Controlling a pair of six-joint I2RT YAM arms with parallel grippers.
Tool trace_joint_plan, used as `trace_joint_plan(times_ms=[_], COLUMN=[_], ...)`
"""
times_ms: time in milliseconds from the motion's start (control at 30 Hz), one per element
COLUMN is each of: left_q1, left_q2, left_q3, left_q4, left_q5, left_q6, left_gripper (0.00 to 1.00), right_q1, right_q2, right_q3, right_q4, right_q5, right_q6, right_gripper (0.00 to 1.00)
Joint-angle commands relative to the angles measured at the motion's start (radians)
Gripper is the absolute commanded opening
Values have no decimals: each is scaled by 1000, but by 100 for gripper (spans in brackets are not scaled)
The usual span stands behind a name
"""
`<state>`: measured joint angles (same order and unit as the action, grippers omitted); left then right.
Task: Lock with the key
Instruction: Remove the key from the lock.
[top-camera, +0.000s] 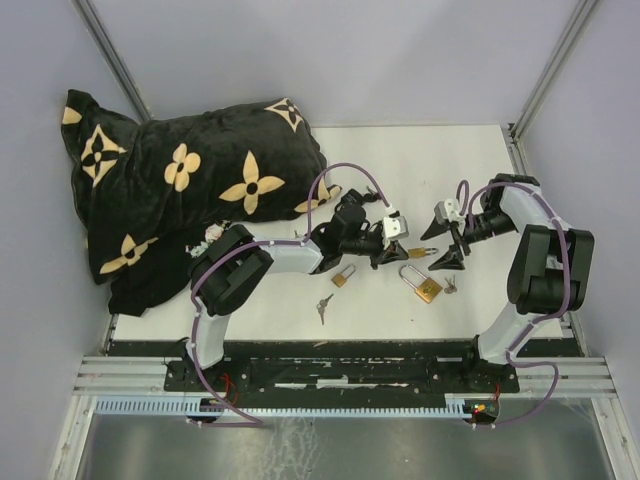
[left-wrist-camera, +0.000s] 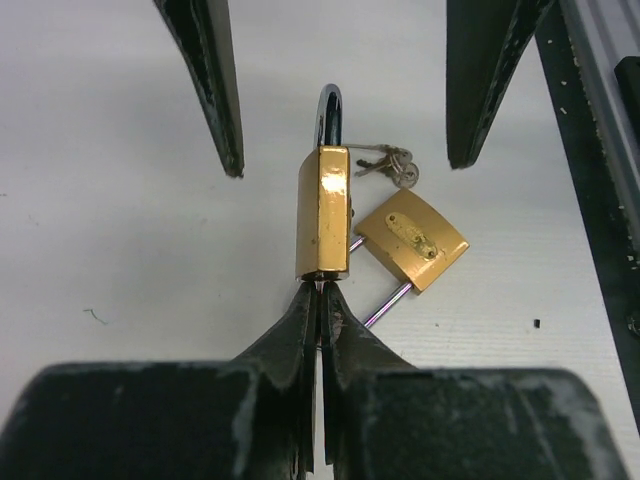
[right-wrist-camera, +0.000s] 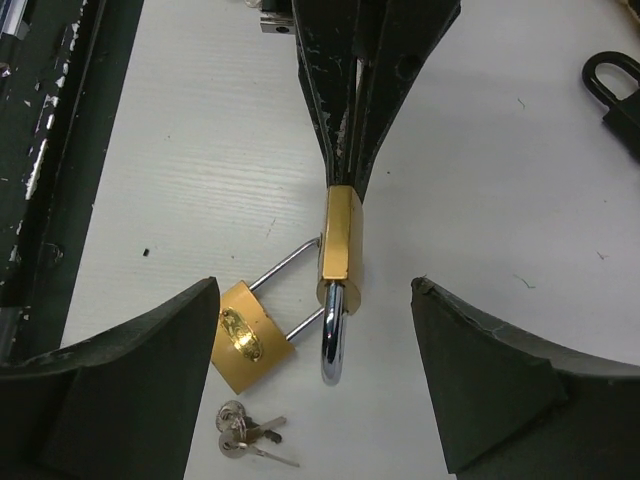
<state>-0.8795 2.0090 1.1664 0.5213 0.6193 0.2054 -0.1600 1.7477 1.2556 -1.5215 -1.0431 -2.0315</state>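
From above, a white counter (top-camera: 400, 170) is seen with a black plush blanket with tan flower shapes (top-camera: 180, 190) heaped at its far left. Near the middle, the left claw (top-camera: 403, 253) is pointed rightward with a small brass padlock (top-camera: 418, 252) at its tips. The right claw (top-camera: 432, 247) is set facing it, one finger on each side of that padlock. A second brass padlock (top-camera: 428, 290) with a long shackle is laid flat on the counter just in front, a bunch of small silver keys (top-camera: 450, 285) beside it.

From the left wrist, the left claw (left-wrist-camera: 320, 290) is shown closed to a thin slit, its tips pressed on the base end of the small brass padlock (left-wrist-camera: 322, 215), which is held edge-on with its steel shackle pointing away. Whether a key is nipped between the tips cannot be told. The second brass padlock (left-wrist-camera: 412, 238) lies just to the right.

From the right wrist, the right claw (right-wrist-camera: 315, 290) is spread wide, holding nothing. The small brass padlock (right-wrist-camera: 340, 250) is placed in the gap, clear of both fingers (right-wrist-camera: 130, 390).
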Motion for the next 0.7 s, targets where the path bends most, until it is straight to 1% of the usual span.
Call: trace_joint_plan(times_ms=[0, 67, 167, 233, 300, 400, 433, 500, 667], left_q1=[-5, -5, -6, -6, -5, -2, 1, 11, 47], left_q2=[-63, -64, -63, -62, -61, -64, -66, -74, -83], left_q3=[27, 28, 27, 28, 26, 17, 13, 0, -27], left_q4=[164, 164, 162, 161, 161, 143, 127, 107, 78], left_q5=[79, 85, 88, 89, 86, 69, 59, 40, 33], left_q6=[-34, -38, -39, -39, -36, -9, 4, 23, 19], left_gripper=[3, 3, 3, 3, 3, 3, 3, 3, 3], right_q1=[44, 52, 56, 58, 57, 49, 40, 11, -39], right_q2=[-18, -31, -43, -46, -51, -73, -82, -94, -96], right_q3=[-17, -26, -24, -20, -18, -19, -18, -16, -3], right_q4=[85, 142, 166, 170, 175, 178, 175, 154, 90], right_q5=[-17, -4, -2, 4, 10, 17, 13, -5, 10], right_q6=[64, 140, 171, 177, 194, 199, 191, 162, 76], right_gripper=[81, 75, 60, 46, 29, 11, 7, 4, 2])
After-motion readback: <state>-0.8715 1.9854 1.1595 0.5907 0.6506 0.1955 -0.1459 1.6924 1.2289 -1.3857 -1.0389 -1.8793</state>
